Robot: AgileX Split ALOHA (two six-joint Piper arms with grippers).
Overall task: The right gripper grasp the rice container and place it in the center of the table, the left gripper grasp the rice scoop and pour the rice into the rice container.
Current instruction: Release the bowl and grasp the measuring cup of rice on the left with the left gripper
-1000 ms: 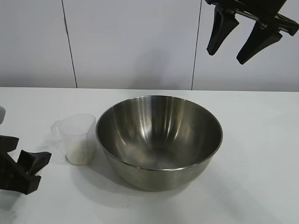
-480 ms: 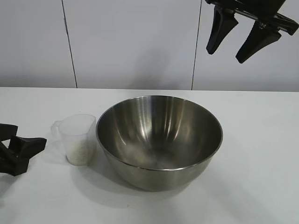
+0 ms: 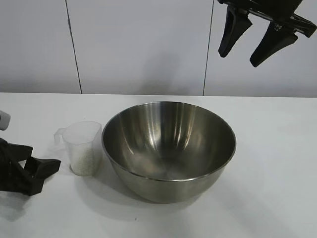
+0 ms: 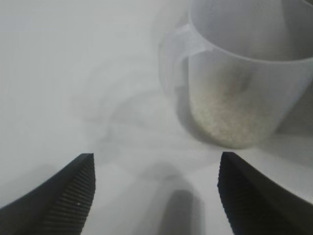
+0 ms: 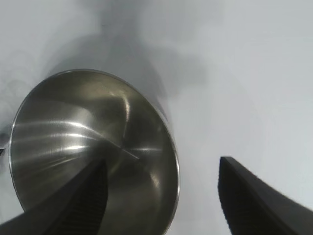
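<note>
The rice container (image 3: 168,148), a wide shiny steel bowl, stands in the middle of the white table (image 3: 277,163); it also fills part of the right wrist view (image 5: 93,147). Touching or nearly touching its left side stands the rice scoop (image 3: 84,147), a translucent cup with rice (image 4: 225,117) in its bottom and its handle pointing left. My left gripper (image 3: 32,166) is low over the table just left of the scoop, open, nothing between its fingers (image 4: 73,196). My right gripper (image 3: 238,52) hangs high above the bowl's right side, open and empty.
A white panelled wall (image 3: 138,44) runs behind the table. Bare tabletop lies to the right of the bowl and in front of it.
The left gripper drew back to the left, then came right again toward the scoop. The right gripper, bowl and scoop have stayed put.
</note>
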